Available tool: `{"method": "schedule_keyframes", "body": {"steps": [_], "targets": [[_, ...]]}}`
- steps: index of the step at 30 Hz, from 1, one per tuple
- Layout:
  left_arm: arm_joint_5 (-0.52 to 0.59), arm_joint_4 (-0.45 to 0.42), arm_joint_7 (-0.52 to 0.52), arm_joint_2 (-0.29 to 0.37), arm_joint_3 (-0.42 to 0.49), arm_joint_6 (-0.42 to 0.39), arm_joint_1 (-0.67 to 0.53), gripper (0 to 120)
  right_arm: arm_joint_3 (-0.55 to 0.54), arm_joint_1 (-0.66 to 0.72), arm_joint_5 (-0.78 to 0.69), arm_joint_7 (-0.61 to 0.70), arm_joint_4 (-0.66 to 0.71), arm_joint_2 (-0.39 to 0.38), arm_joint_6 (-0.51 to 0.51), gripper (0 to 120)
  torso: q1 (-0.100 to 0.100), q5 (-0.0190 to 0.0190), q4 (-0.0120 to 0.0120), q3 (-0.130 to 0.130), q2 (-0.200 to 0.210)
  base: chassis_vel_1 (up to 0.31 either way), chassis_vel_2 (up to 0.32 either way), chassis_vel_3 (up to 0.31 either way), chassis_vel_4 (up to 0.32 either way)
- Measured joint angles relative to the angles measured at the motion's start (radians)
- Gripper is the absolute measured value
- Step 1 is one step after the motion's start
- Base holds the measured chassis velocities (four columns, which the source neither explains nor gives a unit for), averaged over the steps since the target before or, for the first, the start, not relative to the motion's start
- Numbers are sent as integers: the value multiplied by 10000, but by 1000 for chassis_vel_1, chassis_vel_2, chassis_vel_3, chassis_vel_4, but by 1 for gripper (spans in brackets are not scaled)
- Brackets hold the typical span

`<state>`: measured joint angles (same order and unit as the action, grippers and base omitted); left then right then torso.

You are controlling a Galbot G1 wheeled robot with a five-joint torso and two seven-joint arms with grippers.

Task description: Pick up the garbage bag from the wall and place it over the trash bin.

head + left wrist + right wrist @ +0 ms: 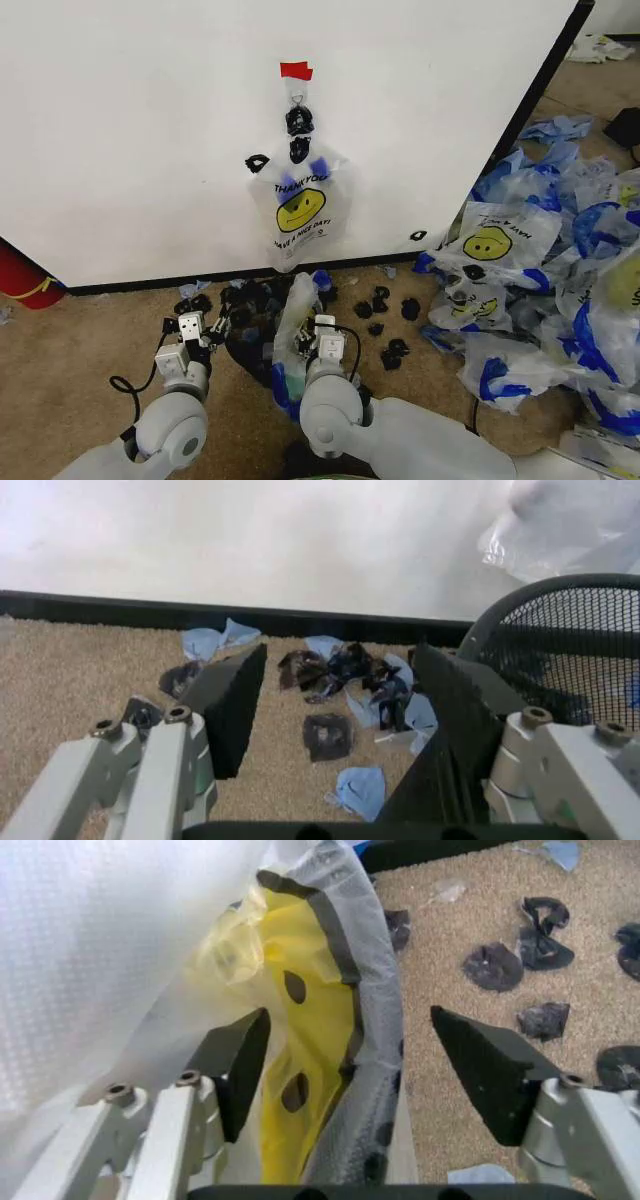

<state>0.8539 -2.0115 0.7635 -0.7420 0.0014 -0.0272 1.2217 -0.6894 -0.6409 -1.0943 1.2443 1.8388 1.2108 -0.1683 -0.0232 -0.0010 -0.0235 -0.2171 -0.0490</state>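
Note:
A garbage bag (298, 205) with a yellow smiley face hangs from a hook under red tape (295, 70) on the white wall (140, 130). Below it on the carpet stands the black mesh trash bin (245, 350), seen closer in the left wrist view (570, 645). A second identical bag (293, 320) drapes upright at the bin's right side. My right gripper (325, 325) is open beside this bag; in the right wrist view, its yellow print (310, 1012) lies against the one finger of the gripper (350, 1016). My left gripper (192, 322) (340, 651) is open and empty, left of the bin.
Black and blue scraps (385, 320) (330, 739) litter the carpet along the wall's black base edge (150, 611). A big pile of identical bags (540, 290) covers the floor on the right. A red object (25, 280) sits at the far left by the wall.

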Motion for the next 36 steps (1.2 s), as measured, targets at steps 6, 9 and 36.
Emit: {"method": "schedule_keyframes", "body": {"steps": [6,9,36], "targets": [[-19,-9,-7,-12,-2,2,41,62,-34,-28,13,33,-1,15,1,60,0,1,0,0,0,0,0,0,0],[-35,-16,-8,-13,-4,3,65,63,-47,-39,15,59,18,14,2,60,-1,1,0,0,1,0,0,0,0],[-418,-40,-144,-56,-38,19,163,62,-319,-23,623,128,-112,121,107,4,-2,-5,1,-3,6,0,0,0,0]]}}
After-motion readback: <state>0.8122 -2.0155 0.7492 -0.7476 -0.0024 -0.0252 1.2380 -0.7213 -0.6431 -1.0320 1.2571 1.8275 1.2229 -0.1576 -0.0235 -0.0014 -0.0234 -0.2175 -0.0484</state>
